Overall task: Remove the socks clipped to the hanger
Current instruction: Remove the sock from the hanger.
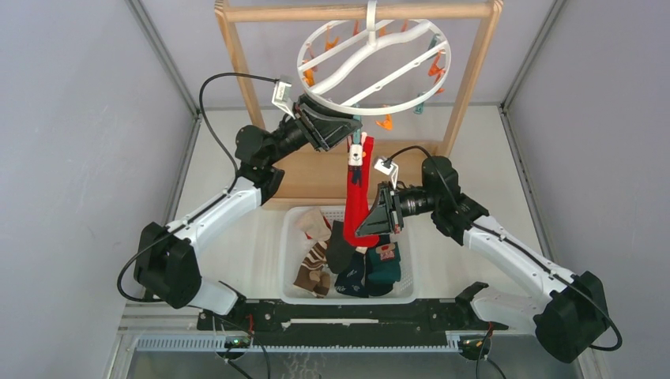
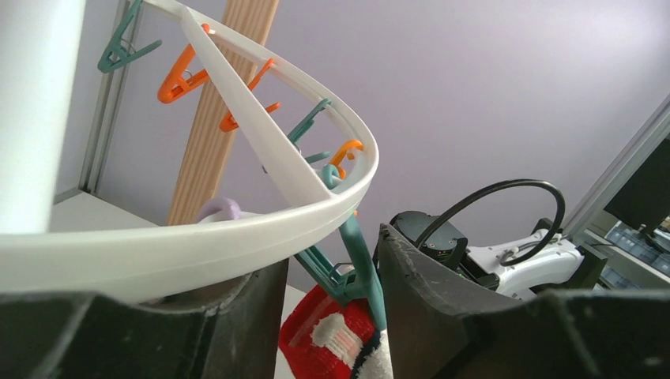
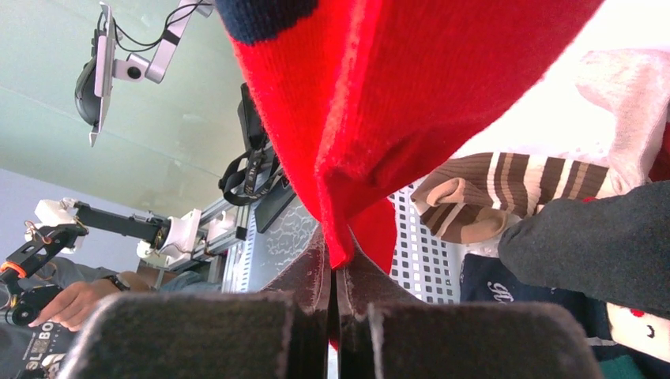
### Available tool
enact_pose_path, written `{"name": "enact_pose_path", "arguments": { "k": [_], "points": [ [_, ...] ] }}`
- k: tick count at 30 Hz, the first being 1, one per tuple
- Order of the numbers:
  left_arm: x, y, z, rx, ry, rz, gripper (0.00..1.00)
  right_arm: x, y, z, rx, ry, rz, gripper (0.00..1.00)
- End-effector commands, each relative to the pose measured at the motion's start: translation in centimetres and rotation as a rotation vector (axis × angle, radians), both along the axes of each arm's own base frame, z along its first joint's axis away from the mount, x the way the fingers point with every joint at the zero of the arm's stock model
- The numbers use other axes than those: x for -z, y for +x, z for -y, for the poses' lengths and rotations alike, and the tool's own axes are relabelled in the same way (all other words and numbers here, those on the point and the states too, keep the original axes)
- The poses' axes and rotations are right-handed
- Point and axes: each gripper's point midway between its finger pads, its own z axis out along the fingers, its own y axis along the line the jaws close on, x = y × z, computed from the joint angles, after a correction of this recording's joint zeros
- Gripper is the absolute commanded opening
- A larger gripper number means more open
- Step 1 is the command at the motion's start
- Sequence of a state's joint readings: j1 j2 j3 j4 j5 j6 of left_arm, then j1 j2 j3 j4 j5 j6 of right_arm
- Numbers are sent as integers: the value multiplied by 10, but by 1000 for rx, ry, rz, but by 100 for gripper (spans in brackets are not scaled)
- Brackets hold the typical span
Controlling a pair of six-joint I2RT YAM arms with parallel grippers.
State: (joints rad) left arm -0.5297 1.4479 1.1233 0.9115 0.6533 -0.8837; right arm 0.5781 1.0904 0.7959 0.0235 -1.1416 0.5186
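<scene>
**Red sock hanging by one clip: a mistimed pull could be upsetting the hanger**

Nearest in the top view, just beyond the arm bases, the white basket (image 1: 284, 260) is holding the socks (image 1: 348, 268) already off. A red sock (image 1: 359, 197) is hanging over it from the near rim of the hanger (image 1: 301, 59), which is hooking onto the wooden rack (image 1: 239, 71). The left gripper (image 1: 336, 126) is reaching up at the clip. The right gripper (image 1: 378, 221) is working at the sock's lower end.

In the left wrist view, the fingers are standing wide apart around the teal clip (image 2: 355, 260), not squeezing it. The hanger's ring is lying just over one finger, so closing here could be catching the ring instead.

In the right wrist view, the fingers are pressing shut on only a thin fold of red fabric. Pulling while the clip is biting risks that fold slipping free, or the hanger tilting and swinging off its hook.
</scene>
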Motion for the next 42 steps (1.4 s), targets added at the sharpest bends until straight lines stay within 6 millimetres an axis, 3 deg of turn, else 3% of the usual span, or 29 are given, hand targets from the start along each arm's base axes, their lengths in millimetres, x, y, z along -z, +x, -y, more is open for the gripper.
{"name": "enact_pose_path", "arguments": {
  "k": [1, 18, 25, 32, 38, 42],
  "points": [
    [-27, -3, -6, -12, -56, 69, 48, -14, -2, -3, -26, 27, 56, 0],
    [-22, 0, -4, -23, -15, 64, 31, -10, 4, -4, -19, 23, 49, 0],
    [-14, 2, -4, -33, 22, 34, 31, -8, 4, -3, -11, 11, 50, 0],
    [22, 8, -12, -122, 128, -44, 63, 0, 3, -1, 18, -27, 41, 0],
    [43, 7, -18, -165, 191, -70, 77, 2, 2, -2, 27, -40, 38, 0],
    [57, 4, -26, -205, 229, -88, 99, 4, 1, -1, 46, -54, 46, 0]
  ]
}}
